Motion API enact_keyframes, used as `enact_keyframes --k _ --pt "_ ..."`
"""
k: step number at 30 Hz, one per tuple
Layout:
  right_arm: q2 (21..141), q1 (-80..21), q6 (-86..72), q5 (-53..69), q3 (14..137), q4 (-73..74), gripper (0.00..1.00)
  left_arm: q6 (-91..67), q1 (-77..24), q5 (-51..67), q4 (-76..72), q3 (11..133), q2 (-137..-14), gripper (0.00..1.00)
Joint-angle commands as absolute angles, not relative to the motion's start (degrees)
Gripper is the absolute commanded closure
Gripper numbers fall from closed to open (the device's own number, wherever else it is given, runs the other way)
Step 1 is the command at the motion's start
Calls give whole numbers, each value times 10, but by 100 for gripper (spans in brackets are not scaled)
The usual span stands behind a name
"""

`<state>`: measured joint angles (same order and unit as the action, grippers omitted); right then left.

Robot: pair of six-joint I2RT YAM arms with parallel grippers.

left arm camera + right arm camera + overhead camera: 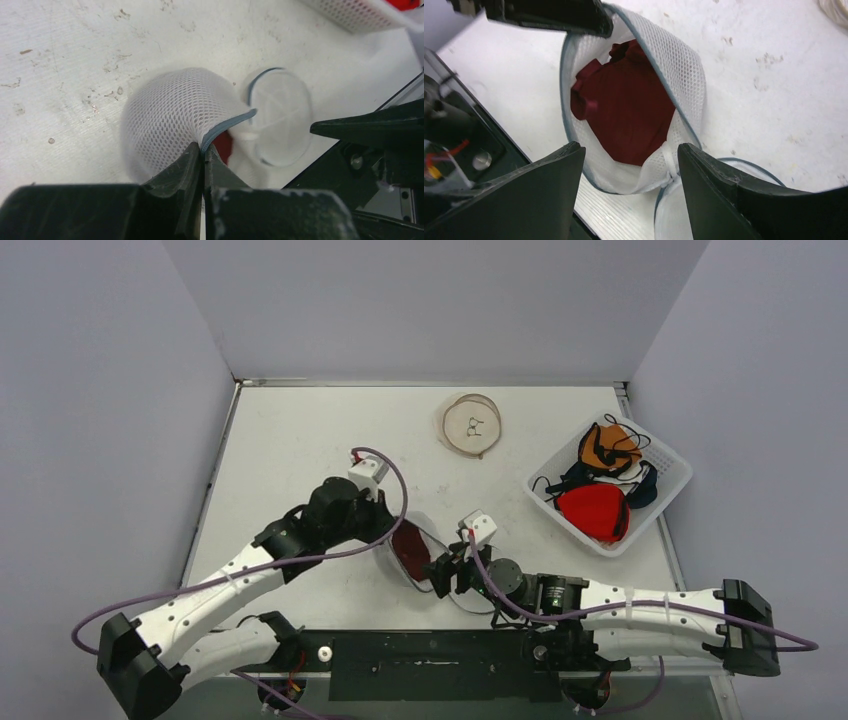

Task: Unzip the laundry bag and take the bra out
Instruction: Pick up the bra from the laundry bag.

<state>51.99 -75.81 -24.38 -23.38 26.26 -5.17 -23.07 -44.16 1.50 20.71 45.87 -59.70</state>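
Observation:
The white mesh laundry bag (392, 562) lies open near the table's front edge, also in the left wrist view (170, 112) and the right wrist view (674, 55). Its round lid (282, 117) is flipped aside. A dark red bra (626, 107) sits inside the bag, also visible from above (410, 550). My left gripper (203, 150) is shut on the bag's grey-blue rim (227, 125) and holds it up. My right gripper (631, 155) is open, its jaws just in front of the bag's mouth, touching nothing.
A white basket (668, 490) with red, orange and dark bras stands at the right. A second round mesh bag (470, 425) lies at the back centre. The table's black front rail (430, 650) is close below the bag.

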Motion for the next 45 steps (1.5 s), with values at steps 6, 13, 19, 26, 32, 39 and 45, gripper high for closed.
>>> enact_keyframes --k 6,13,19,26,32,39,45 --pt "626 -759 -275 -263 386 -103 37 -408 -462 -95 103 366 -497 100" --pt "711 -748 -336 -240 387 -144 49 -450 -471 -155 79 266 -438 100" --pt "768 -734 -350 -198 384 -206 49 -456 -471 -207 128 239 -375 100" --pt "866 -713 -324 -168 430 -197 47 -481 -472 -232 154 215 -353 100" --pt "865 -697 -327 -183 375 -184 48 -518 -473 -261 189 180 -313 100" --pt "840 -707 -316 -211 310 -180 46 -546 -474 -282 177 139 -303 100" --pt "785 -721 -311 -227 284 -175 39 -512 -475 -241 70 101 -301 100"
